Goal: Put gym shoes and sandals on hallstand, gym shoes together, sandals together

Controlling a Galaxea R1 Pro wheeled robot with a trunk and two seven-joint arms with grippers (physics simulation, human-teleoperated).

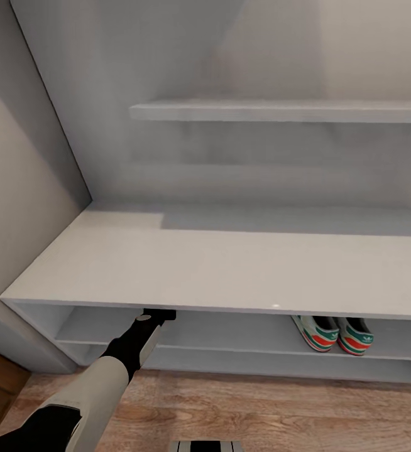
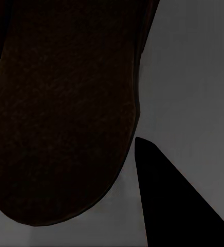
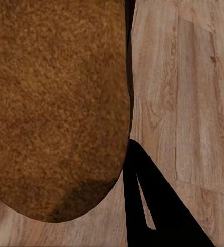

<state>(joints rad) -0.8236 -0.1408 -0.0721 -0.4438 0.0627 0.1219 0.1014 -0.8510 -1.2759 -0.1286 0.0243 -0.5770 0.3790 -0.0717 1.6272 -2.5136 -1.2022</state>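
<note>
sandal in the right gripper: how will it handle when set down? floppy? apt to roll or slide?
The sandal shows a broad, flat, matte brown sole, so it probably won't roll and should sit flat. The rough-looking texture suggests decent grip rather than sliding. It holds its outline over the corridor floor without drooping, so it is likely fairly stiff, though the grip point is hidden.

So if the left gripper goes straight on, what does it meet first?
Probably the grey back of the rack: the left gripper, holding a sandal, points into its upper shelf. Depth is unclear.
</note>
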